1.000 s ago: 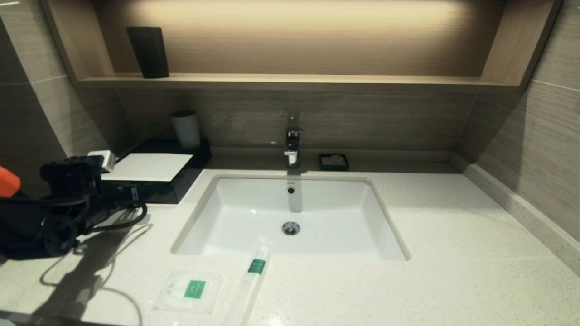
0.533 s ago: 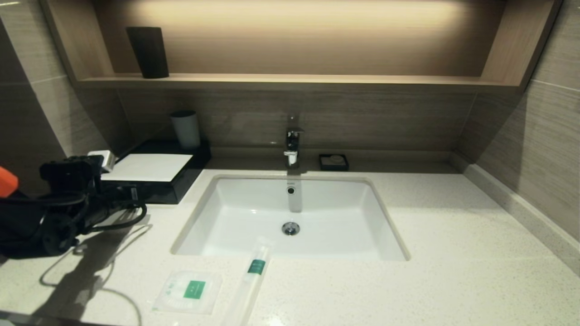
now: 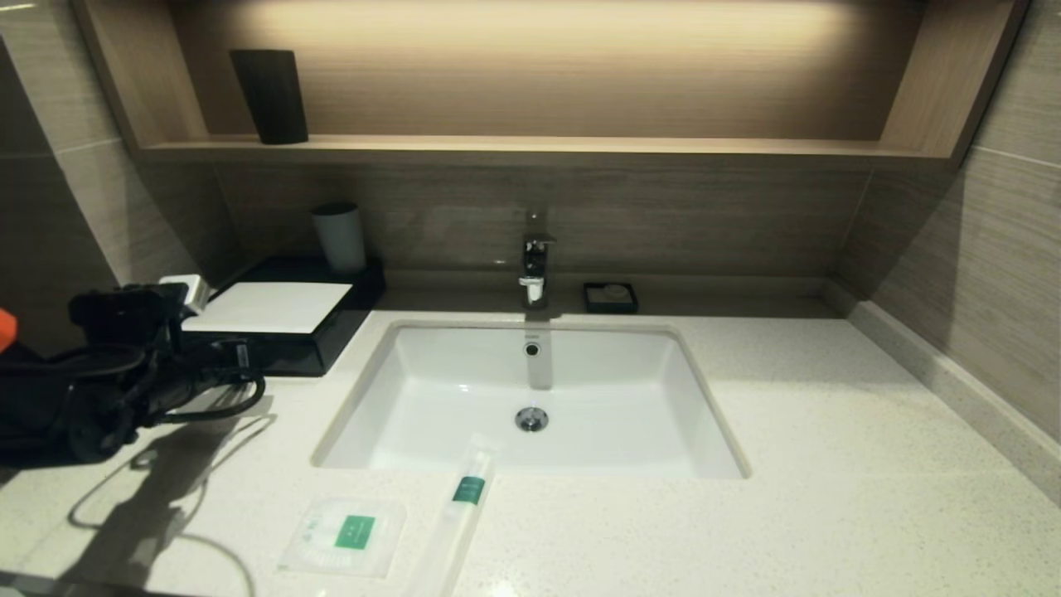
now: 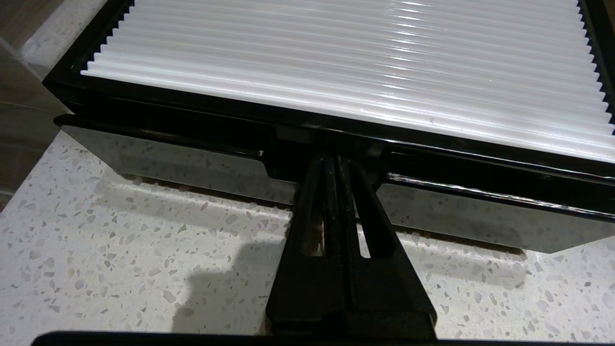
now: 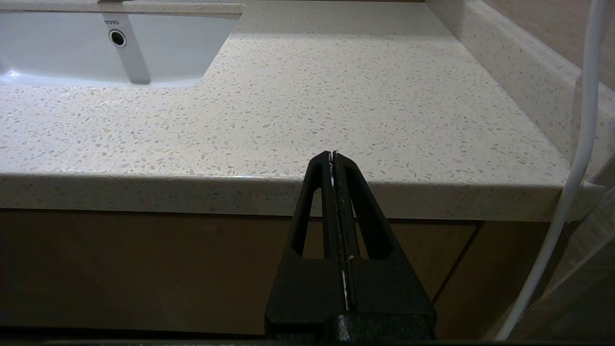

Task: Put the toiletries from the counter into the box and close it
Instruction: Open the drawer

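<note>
L claw [image 4: 333, 161] pinched tight on box [image 4: 336, 77] drawer front, R claw [image 5: 332, 156] parked

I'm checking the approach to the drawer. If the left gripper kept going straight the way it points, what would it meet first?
Most likely the box's glossy black front: the shut left gripper already has its tips at the notch there, though actual contact is unclear.

A bathroom: sunken basin [image 3: 530, 398], faucet [image 3: 535, 269], soap dish [image 3: 611, 296], stone counter [image 3: 829, 464].

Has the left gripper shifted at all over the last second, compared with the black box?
Yes, slightly. In the head view the left gripper has drawn back toward the robot, together with the front of the glossy black box with a white top panel.
</note>
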Available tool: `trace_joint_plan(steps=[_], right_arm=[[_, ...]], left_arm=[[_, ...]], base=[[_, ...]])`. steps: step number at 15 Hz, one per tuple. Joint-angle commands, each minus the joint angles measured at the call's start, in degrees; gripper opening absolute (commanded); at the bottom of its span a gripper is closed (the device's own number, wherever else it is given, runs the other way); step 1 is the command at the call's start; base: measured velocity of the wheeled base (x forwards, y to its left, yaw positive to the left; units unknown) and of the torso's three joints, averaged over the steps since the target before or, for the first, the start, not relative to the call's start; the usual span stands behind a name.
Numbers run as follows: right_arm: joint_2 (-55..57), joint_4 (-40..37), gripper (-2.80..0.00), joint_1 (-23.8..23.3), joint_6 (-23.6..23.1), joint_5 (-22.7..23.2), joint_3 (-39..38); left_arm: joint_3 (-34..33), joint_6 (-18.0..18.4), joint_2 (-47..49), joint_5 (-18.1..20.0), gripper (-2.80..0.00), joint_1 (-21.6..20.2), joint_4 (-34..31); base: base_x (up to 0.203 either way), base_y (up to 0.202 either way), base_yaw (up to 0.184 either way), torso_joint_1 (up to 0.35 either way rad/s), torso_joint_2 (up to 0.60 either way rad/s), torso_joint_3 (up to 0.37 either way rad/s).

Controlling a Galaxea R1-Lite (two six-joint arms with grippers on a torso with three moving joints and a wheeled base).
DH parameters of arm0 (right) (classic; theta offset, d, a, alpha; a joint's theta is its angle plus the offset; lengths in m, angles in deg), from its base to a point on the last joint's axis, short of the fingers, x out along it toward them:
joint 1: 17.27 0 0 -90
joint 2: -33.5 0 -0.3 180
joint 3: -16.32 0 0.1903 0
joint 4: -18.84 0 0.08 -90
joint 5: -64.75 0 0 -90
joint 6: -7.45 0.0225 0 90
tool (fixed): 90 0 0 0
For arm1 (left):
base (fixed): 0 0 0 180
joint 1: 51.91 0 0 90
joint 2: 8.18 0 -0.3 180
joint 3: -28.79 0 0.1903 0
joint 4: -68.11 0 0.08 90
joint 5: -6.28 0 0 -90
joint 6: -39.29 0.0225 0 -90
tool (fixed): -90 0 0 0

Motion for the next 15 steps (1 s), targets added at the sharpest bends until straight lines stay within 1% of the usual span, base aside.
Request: trace_joint_plan(steps=[1,6,10,13,15], right_arm=[[-0.09,0.00,-2.80,0.00,-0.05,0.00,0.00],[-0.09,0.00,-2.80,0.07,0.02,0.00,0.00],[-0.09,0.00,-2.80,0.00,-0.06,0.00,0.00],[-0.09,0.00,-2.80,0.00,0.02,0.00,0.00],[-0.09,0.00,-2.80,0.00,0.02,0.00,0.00]], left_arm=[[0.29,-0.01,0.01,0.01,-2.80,0.01,-0.46],[0.44,0.17,-1.18,0.02,-2.80,-0.05,-2.86],[0.62,0.10,-1.47,-0.02,-2.80,-0.05,-3.16],[1.10,0.21,-2.12,-0.02,-2.80,-0.05,-5.50],[1.15,0.17,-2.52,-0.02,-2.80,-0.05,-5.90]], base=[[0.000,0.000,0.000,0.000,0.00,0.000],[0.000,0.000,0.000,0.000,0.00,0.000],[0.000,0.000,0.000,0.000,0.00,0.000],[0.000,0.000,0.000,0.000,0.00,0.000],[0.000,0.000,0.000,0.000,0.00,0.000]])
